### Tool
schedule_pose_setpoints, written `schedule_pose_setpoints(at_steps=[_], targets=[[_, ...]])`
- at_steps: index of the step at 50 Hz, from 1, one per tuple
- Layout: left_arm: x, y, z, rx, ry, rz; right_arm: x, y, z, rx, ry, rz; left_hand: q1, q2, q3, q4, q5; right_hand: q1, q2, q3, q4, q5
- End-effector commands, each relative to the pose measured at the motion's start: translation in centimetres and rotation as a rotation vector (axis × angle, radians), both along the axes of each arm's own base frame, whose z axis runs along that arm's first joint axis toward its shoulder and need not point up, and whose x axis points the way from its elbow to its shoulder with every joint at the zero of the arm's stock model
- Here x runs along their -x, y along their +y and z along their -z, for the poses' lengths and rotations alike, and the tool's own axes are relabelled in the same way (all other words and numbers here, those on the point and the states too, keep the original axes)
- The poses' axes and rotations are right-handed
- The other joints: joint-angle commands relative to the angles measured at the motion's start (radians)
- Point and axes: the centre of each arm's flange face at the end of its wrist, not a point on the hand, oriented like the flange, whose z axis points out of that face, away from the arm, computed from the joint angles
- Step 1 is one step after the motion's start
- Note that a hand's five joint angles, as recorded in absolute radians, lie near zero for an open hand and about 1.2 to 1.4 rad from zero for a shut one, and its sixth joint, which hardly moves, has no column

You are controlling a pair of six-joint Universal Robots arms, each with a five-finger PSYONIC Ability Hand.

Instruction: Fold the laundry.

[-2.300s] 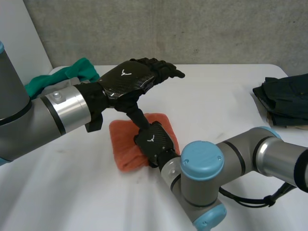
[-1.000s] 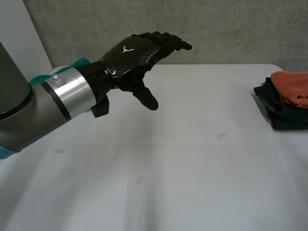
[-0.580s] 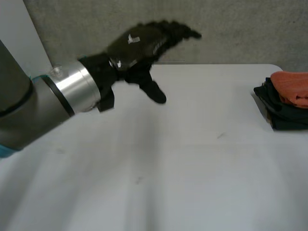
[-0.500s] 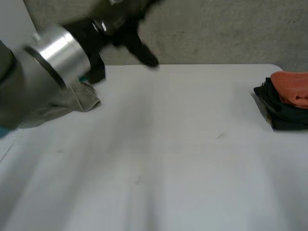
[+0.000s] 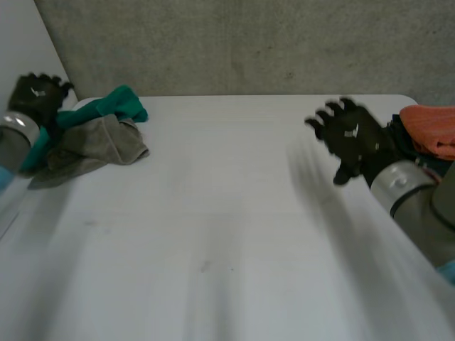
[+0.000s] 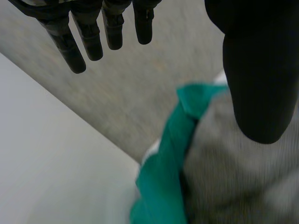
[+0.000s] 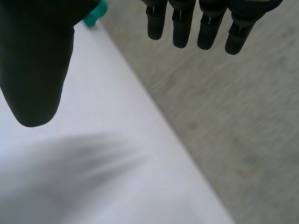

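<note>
Two pieces are left to fold, I reckon: a green cloth and a grey cloth, heaped by my left hand. The orange cloth tops the dark stack near my right hand. Both hands are spread and empty.

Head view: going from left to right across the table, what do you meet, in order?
left hand → heap of teal and grey cloths → right hand → orange cloth
</note>
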Motion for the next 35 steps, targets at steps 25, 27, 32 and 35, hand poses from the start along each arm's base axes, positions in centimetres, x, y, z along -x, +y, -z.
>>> schedule_pose_setpoints(at_steps=[25, 27, 32, 35], targets=[[2.0, -2.8, -5.0, 0.352, 0.131, 0.137, 2.1, 1.0, 5.6, -0.127, 0.049, 0.06, 1.211, 1.195, 1.19, 1.197, 1.179, -0.061, -0.039, -0.03, -0.03, -0.042], [2.1, -2.6, -5.1, 0.342, 0.172, 0.147, 2.1, 1.0, 5.6, -0.128, 0.05, 0.06, 1.189, 1.172, 1.167, 1.174, 1.156, -0.061, -0.039, -0.03, -0.03, -0.042], [2.1, -2.2, -0.6, 0.183, 0.208, 0.144, 2.1, 1.0, 5.7, -0.129, 0.051, 0.06, 0.058, 0.042, 0.037, 0.043, 0.026, -0.061, -0.039, -0.03, -0.03, -0.042], [2.1, -2.1, 1.7, 0.109, 0.205, 0.141, 2.1, 0.9, 5.6, -0.126, 0.05, 0.06, 0.067, 0.051, 0.046, 0.052, 0.034, -0.061, -0.039, -0.03, -0.03, -0.042]])
